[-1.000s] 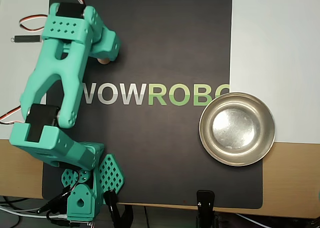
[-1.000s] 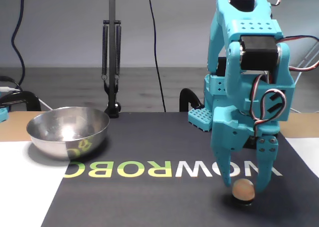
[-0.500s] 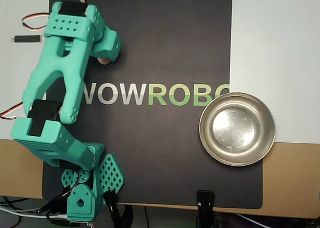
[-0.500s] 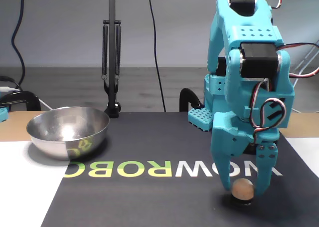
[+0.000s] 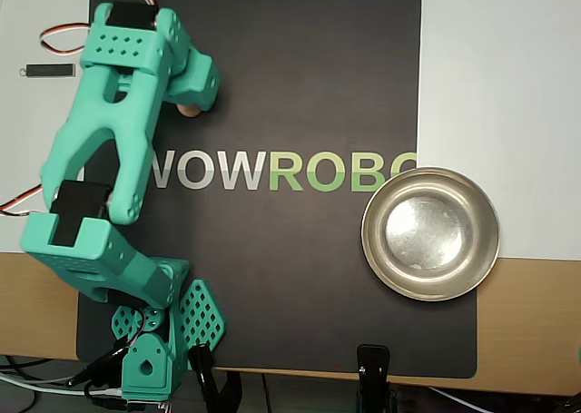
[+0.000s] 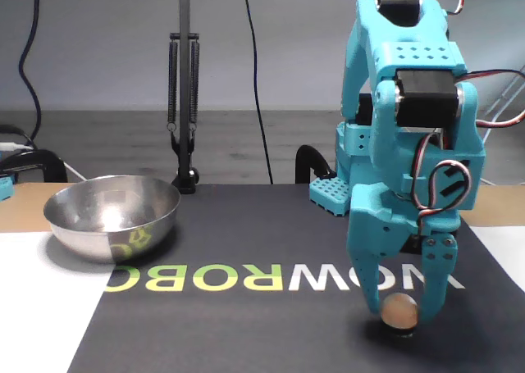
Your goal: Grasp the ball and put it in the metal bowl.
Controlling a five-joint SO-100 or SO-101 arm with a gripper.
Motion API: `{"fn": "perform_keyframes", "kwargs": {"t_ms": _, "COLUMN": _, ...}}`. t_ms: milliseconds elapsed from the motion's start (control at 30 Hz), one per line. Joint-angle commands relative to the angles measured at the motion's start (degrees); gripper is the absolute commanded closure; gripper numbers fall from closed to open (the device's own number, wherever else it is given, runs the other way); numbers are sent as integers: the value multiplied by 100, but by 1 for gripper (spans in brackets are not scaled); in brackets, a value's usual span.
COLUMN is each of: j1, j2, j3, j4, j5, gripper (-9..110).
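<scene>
The small tan ball (image 6: 399, 310) sits low on the black mat, between my teal gripper's (image 6: 400, 306) two fingers. The fingers press against both of its sides, so the gripper is shut on it. In the overhead view only a sliver of the ball (image 5: 188, 112) shows under the gripper (image 5: 191, 100), near the mat's upper left. The metal bowl (image 5: 430, 233) stands empty at the mat's right edge in the overhead view. In the fixed view the bowl (image 6: 112, 217) is at the left, far from the gripper.
The black mat (image 5: 300, 86) carries WOWROBO lettering. The arm's base (image 5: 150, 358) is at the mat's lower left in the overhead view. A black clamp (image 5: 372, 368) grips the table's front edge. A lamp stand (image 6: 184, 102) rises behind the bowl.
</scene>
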Motion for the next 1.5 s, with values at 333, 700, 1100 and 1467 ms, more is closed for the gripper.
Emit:
{"fn": "perform_keyframes", "kwargs": {"t_ms": 333, "j1": 44, "j2": 79, "j3": -193, "j4": 18, "j5": 0, "gripper": 79}}
{"fn": "perform_keyframes", "kwargs": {"t_ms": 700, "j1": 167, "j2": 519, "j3": -185, "j4": 62, "j5": 18, "gripper": 80}}
{"fn": "perform_keyframes", "kwargs": {"t_ms": 1100, "j1": 176, "j2": 1477, "j3": -193, "j4": 976, "j5": 18, "gripper": 80}}
{"fn": "perform_keyframes", "kwargs": {"t_ms": 1467, "j1": 185, "j2": 2347, "j3": -193, "j4": 1802, "j5": 18, "gripper": 80}}
